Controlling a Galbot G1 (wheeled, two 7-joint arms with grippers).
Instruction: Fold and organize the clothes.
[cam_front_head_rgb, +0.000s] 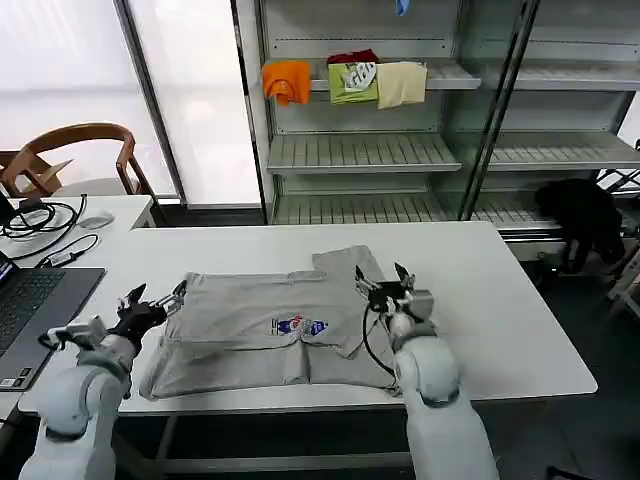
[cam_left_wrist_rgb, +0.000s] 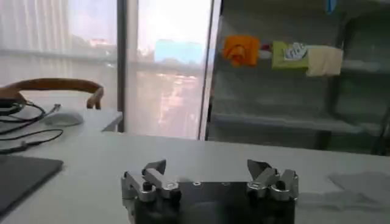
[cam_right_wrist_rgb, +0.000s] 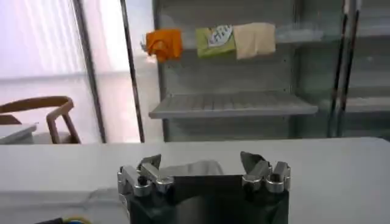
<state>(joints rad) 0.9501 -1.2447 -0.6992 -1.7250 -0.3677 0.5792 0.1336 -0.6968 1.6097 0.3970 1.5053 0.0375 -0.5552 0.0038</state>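
The light grey soft-fabric shirt with a small multicolour chest print (cam_front_head_rgb: 270, 325) lies spread flat near the front edge of the white tabletop (cam_front_head_rgb: 500, 300), between the two arms, its long axis running side to side across the robot's front. One sleeve sticks out toward the far side, close to the right pincer (cam_front_head_rgb: 383, 279).

The left pincer (cam_front_head_rgb: 155, 302) hovers above the shirt's left edge, not touching the cloth. Its fingers are spread apart and hold nothing; the left wrist view shows the same wide gap with only bare tabletop beyond. The left forearm reaches in from the near left corner, pointing toward the shirt.

The right pincer hovers over the shirt's right shoulder, next to the raised sleeve, with fingers spread and empty. Its forearm rises from the near edge and crosses the shirt's right side. In the right wrist view a grey fold of fabric (cam_right_wrist_rgb: 194, 168) lies just ahead, between the fingertips.

Each arm is nearest its own end, so a fold along the long axis looks likely to need both.
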